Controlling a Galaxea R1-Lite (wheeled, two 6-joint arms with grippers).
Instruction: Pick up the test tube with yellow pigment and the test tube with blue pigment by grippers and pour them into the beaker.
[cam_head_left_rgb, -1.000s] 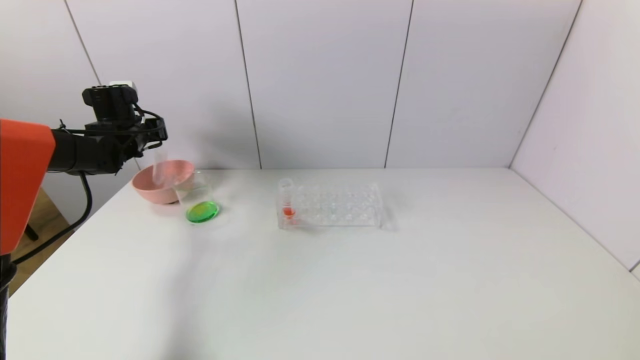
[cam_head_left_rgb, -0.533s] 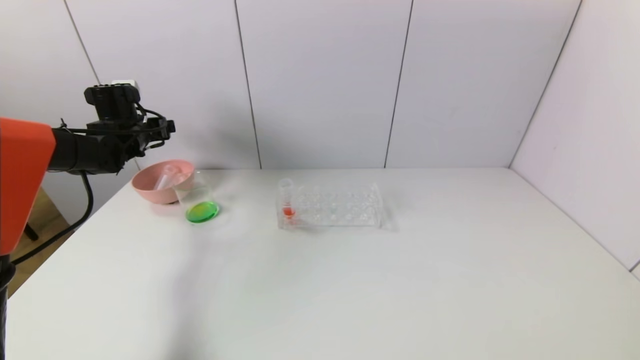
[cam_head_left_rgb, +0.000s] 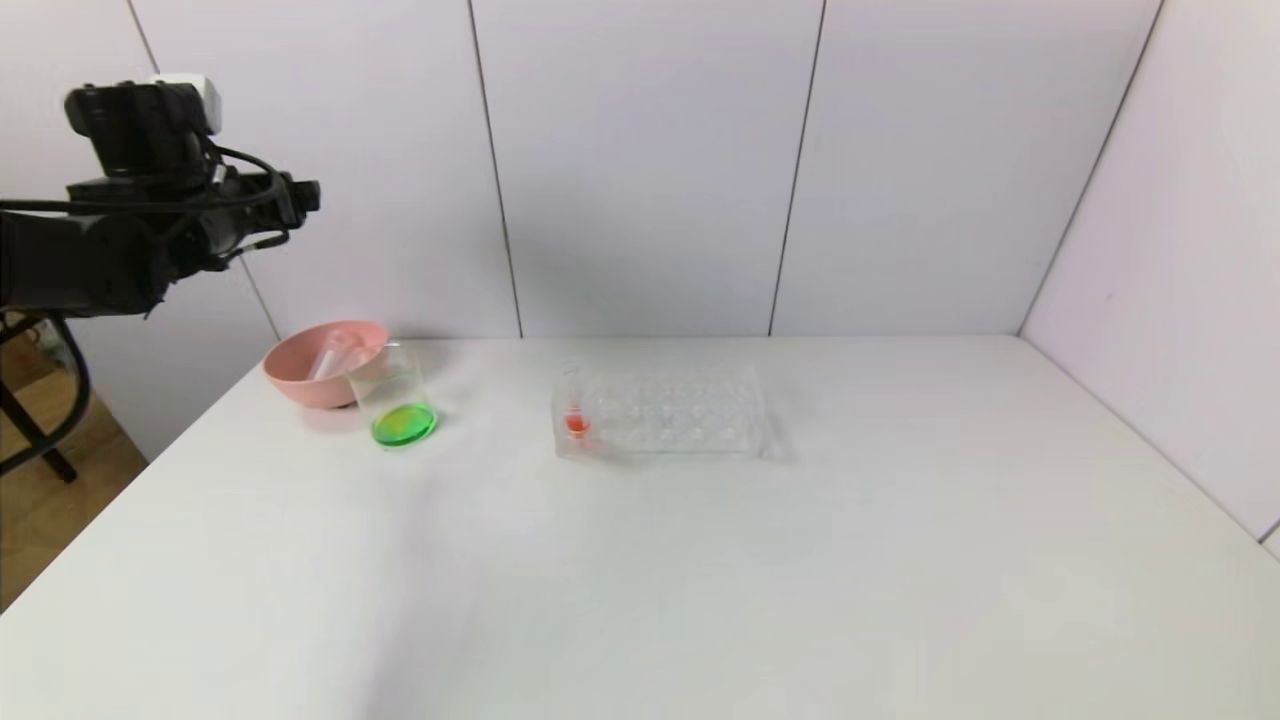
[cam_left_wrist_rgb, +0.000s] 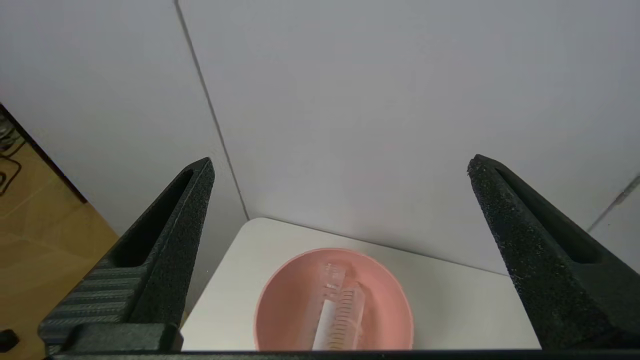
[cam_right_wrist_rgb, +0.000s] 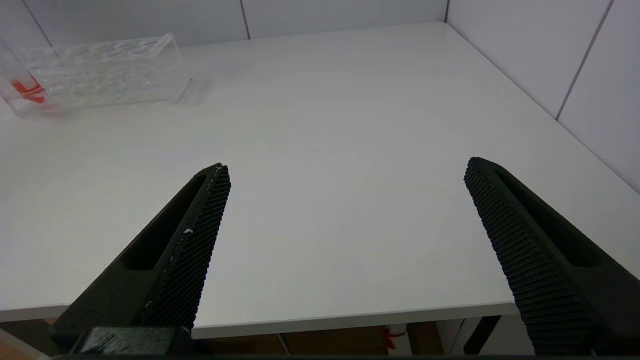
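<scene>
Left black pointed-finger gripper (cam_left_wrist_rgb: 340, 170) empty, fingers spread wide, above far-left pink plastic bowl (cam_head_left_rgb: 300, 385) holding emptied clear tubes; small clear beaker (cam_head_left_rgb: 398, 398) already green, so job looks done.

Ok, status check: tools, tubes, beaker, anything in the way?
Left tool open, empty, high above pink bowl. Right tool open over bare table. Emptied tubes in bowl; beaker holds green. Nothing in the way.

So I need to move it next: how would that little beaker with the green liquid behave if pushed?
The beaker looks clear and thin-walled, so probably fragile and slick. It stands upright against the pink bowl and is taller than it is wide, so a high push might tip it. The green liquid lies shallow, so it is probably light and slides easily.
</scene>
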